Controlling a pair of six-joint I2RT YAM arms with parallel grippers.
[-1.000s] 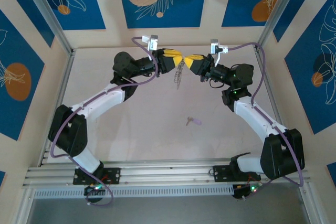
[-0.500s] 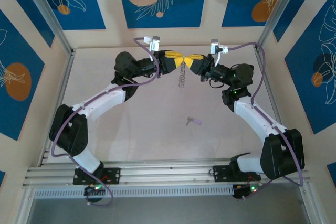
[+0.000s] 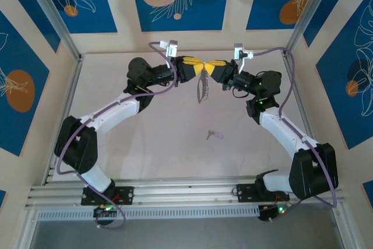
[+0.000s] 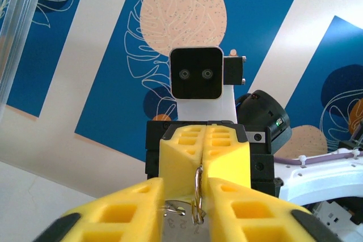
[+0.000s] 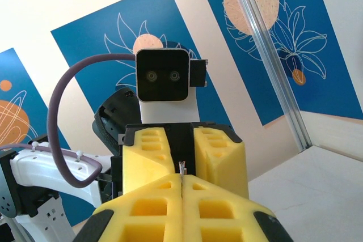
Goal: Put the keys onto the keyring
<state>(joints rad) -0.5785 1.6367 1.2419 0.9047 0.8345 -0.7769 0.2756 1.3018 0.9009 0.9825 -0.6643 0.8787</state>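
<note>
The right gripper (image 3: 212,69) is pressed shut on the top wire of the keyring (image 3: 201,88). It meets the left gripper (image 3: 196,66) tip to tip. The left fingers (image 4: 113,208) stand slightly apart around the ring's metal, and whether they clamp it cannot be told. The ring hangs below both, above the table (image 3: 145,138). The lilac-headed key (image 3: 214,134) lies on the table, apart, nearer the bases.

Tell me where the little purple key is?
In the top view, the key lies flat on the table, a bit right of centre, lower in the picture than the hanging keyring.
</note>
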